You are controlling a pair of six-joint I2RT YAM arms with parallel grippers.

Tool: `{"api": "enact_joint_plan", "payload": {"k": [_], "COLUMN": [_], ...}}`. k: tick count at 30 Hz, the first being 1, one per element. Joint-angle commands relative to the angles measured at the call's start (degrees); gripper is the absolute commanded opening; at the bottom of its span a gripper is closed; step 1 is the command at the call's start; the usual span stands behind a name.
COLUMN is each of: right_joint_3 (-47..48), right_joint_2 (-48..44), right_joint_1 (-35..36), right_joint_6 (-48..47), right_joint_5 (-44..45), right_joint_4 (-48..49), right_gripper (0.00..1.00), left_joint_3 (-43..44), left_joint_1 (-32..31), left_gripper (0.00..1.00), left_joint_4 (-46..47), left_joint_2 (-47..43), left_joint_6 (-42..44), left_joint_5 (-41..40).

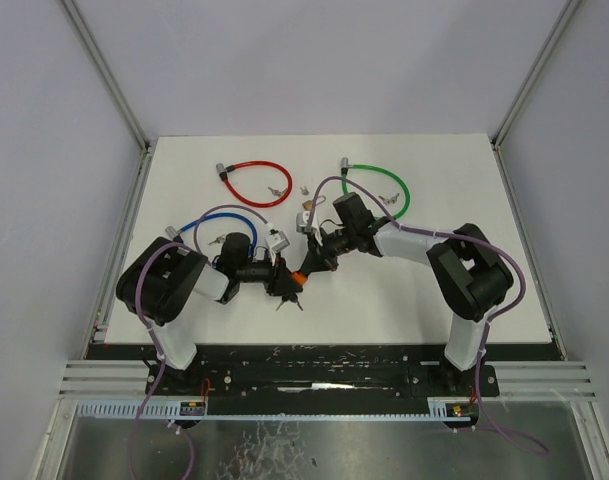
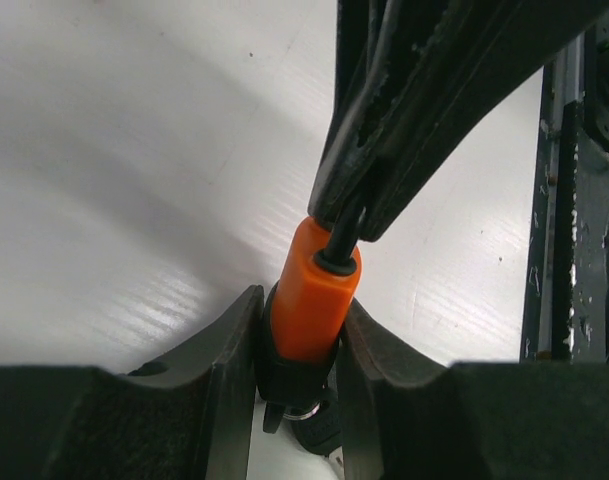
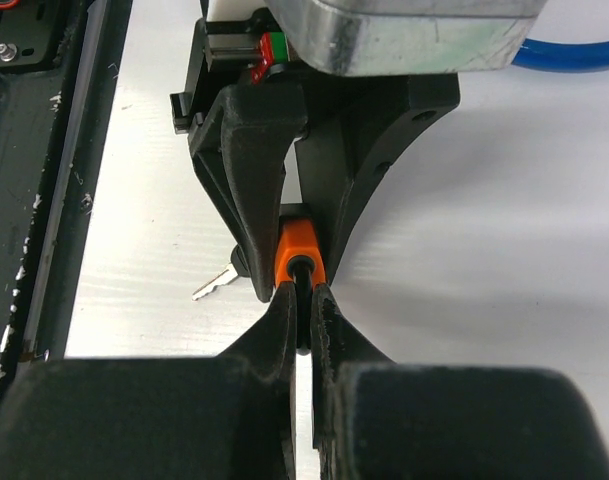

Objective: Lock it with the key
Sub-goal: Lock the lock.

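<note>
- Left gripper (image 1: 282, 277) is clamped on the orange plastic lock cylinder (image 2: 312, 285), steadying it near the centre of the white table (image 1: 434, 290).
- Right gripper (image 3: 303, 312) pinches the thin black shackle that enters the cylinder.
- Small silver key (image 3: 214, 284) sits beside the lock; I cannot tell whether it is inserted.

Left gripper (image 1: 287, 283), right gripper (image 1: 306, 270) crowd orange lock (image 1: 298, 277); red cable (image 1: 259, 163), green cable (image 1: 382, 168) behind; table (image 1: 454, 285) near-right open.

We look down on a white table (image 1: 464, 290) closed in by plain pale grey walls (image 1: 314, 60), with aluminium posts (image 1: 104, 70) rising at the two far corners. Along its near edge we see a scratched black strip (image 1: 364, 362), a white slotted duct (image 1: 314, 409) and a dull metal sheet (image 1: 314, 450). The light is soft and even, leaving a faint sheen on the tabletop.
</note>
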Motion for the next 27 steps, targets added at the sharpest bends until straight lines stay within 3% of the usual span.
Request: {"api": "enact_joint_plan", "payload": {"k": [1,9,13,16,20,23,27], "right_joint_3": [-5.2,-2.8,1.6,2.8,3.4,4.1,5.7], "right_joint_2": [8.4,7.4,2.6,-2.3,-7.6,-10.2,-12.6], "right_joint_1": [9.7,9.7,2.6,-4.2,-10.5,-14.0,-16.3], "right_joint_6": [3.9,4.3,4.1,3.1,1.3,0.8,-0.9], "right_joint_5": [-4.3,-2.8,-2.4,-3.6,-6.4,-10.9,-15.3], "right_joint_4": [-13.4,-13.9,-17.1,-19.5,-22.9,-24.9,-28.7], "right_gripper": [0.0,0.0,0.0,0.0,0.0,0.0,0.0], "left_joint_3": [3.9,3.9,4.0,3.5,2.0,0.2,-1.6], "left_joint_1": [1.7,2.5,3.3,3.3,3.2,3.3,3.3], "left_gripper": [0.0,0.0,0.04,0.32,0.61,0.76,0.81], "left_joint_4": [24.4,25.9,24.8,23.3,22.5,21.8,19.4], "left_joint_2": [-0.6,-0.5,-2.6,-5.8,-10.9,-15.0,-20.5], "left_joint_6": [-1.8,-4.1,-9.3,-13.9,-20.3,-22.4,-23.6], "left_joint_5": [-6.1,-5.5,-5.6,-6.0,-7.9,-10.6,-13.5]}}
